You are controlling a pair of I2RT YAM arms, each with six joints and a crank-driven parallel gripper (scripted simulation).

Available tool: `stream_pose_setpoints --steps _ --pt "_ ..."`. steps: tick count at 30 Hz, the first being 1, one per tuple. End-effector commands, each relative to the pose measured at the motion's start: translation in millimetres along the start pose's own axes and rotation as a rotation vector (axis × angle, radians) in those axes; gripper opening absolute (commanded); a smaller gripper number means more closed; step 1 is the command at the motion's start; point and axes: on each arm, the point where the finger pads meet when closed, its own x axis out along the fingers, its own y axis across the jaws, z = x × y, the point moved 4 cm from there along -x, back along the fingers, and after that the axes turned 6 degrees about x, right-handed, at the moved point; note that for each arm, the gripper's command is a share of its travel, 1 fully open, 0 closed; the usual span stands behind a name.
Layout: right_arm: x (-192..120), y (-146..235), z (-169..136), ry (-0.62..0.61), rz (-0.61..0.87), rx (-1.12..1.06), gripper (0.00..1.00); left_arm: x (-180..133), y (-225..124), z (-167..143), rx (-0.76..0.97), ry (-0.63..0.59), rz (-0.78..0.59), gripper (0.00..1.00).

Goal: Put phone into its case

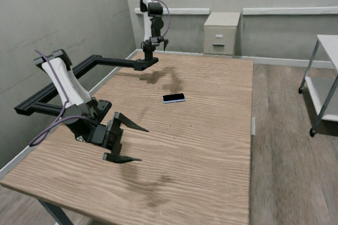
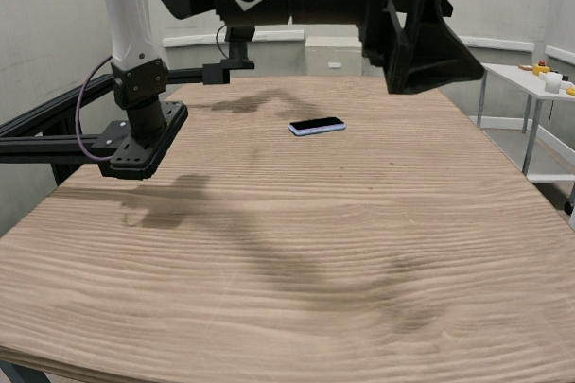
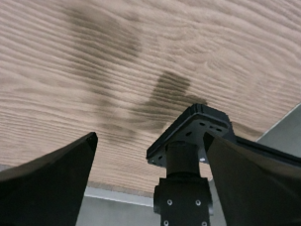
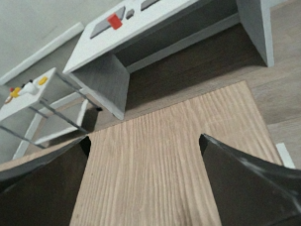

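Note:
The phone (image 1: 173,97) (image 2: 318,123) lies screen up on the table, black on top with a lavender side. A thin pale blue edge, apparently the case (image 2: 322,131), shows around its base. No separate case is in view; how fully the phone is seated is too small to tell. My left gripper (image 3: 150,134), on the far arm in the top view, is open and empty above the table near its own base. My right gripper (image 1: 145,145) (image 4: 145,137), on the near arm, is open and empty, raised well on the near side of the phone. Neither gripper touches the phone.
Both arms stand on a black frame (image 1: 111,61) along one side of the wooden table (image 1: 211,149) (image 2: 265,330). The opposite table edge faces a wheeled cart (image 1: 319,91) (image 2: 511,89). A white desk (image 4: 99,50) shows beyond the table in the right wrist view.

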Motion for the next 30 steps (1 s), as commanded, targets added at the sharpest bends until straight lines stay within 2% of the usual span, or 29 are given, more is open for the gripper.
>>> stream_pose_setpoints --steps 1,18,26,30 --pt "1 5 7 -0.013 0.013 -0.019 1.0 -2 0 2 0.004 -0.016 0.004 1.0" --pt "1 5 7 -0.013 0.013 -0.019 1.0 -2 0 2 0.004 -0.016 0.004 1.0" --pt "4 32 -28 0.108 0.094 -0.094 1.0 23 5 20 -0.198 -0.05 0.044 0.02" --pt "8 73 -73 0.243 0.233 -0.184 1.0 55 10 38 -0.436 -0.067 0.07 0.0"
